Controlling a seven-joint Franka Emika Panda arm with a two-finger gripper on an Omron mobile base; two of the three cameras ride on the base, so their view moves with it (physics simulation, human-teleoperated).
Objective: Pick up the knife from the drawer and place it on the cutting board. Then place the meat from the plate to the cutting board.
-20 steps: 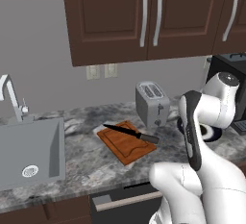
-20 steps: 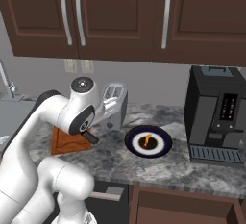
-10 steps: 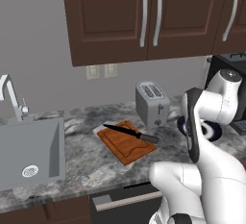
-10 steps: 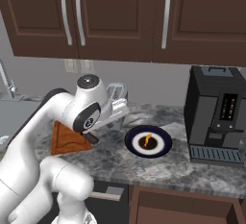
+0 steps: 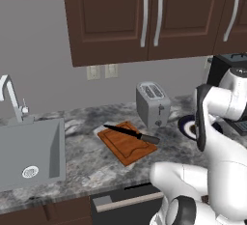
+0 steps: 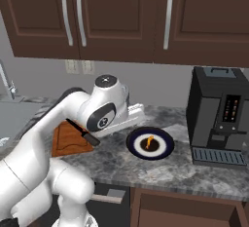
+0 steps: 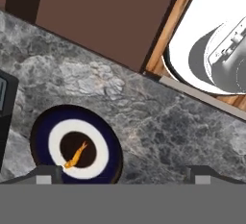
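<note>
The knife is lying across the board. The meat is resting on the plate. The gripper, jaws spread wide, is hovering above the plate.

Meat lies on the plate — on grey stone counter — near gripper, jaws wide

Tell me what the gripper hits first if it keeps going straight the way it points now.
Most likely the bare granite counter, just beside the plate holding the meat. The open gripper points down at the stone between plate and drawer, though depth is hard to judge.
</note>
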